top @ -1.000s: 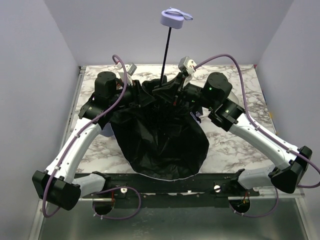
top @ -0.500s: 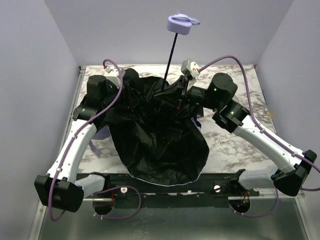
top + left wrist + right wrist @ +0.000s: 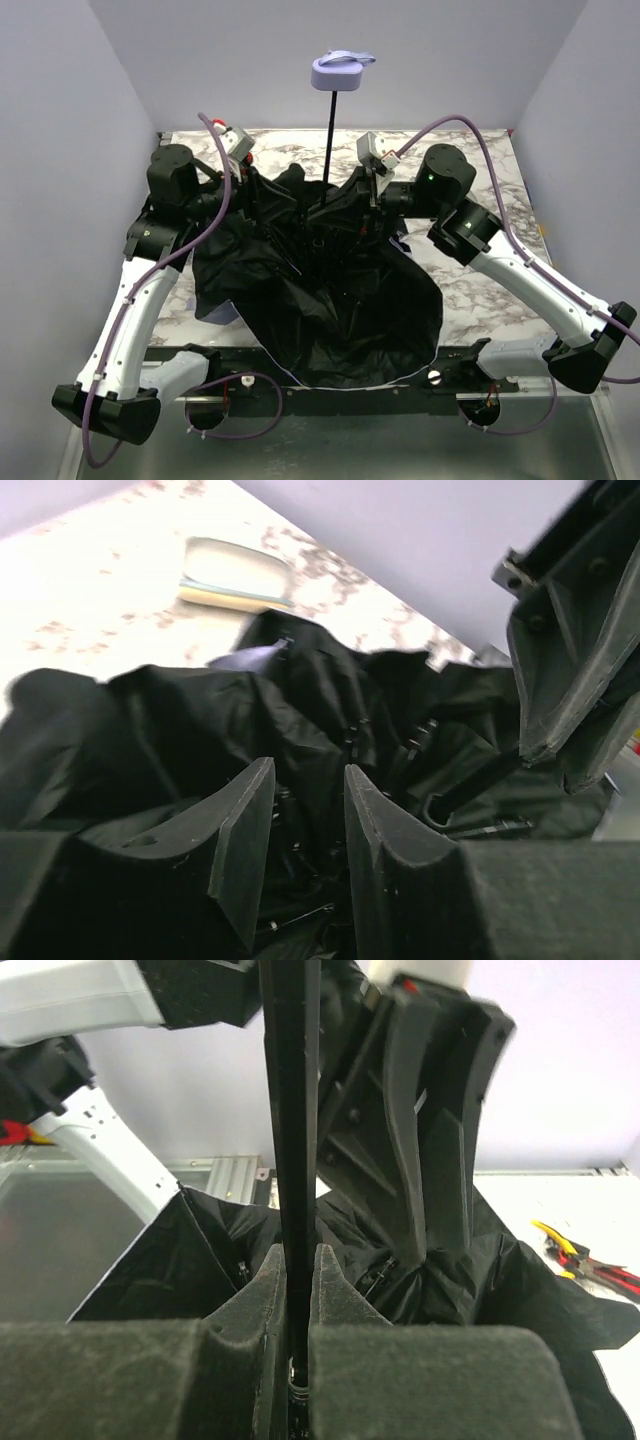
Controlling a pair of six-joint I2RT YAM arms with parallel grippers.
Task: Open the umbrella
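Right gripper clamped on thin black shaft | left gripper fingers apart above canopy folds | umbrella upside down mid-table, canopy slumped to near edge, handle aloft | likely light, cloth limp and slippery; hold stiff shaft

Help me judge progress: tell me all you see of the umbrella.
The umbrella sits upside down on the table, partly spread: crumpled black underside up, a pale edge at the near rim. Its thin black shaft stands nearly upright, lavender handle on top. The right gripper is shut on the shaft; the left gripper, open, is at the folds.
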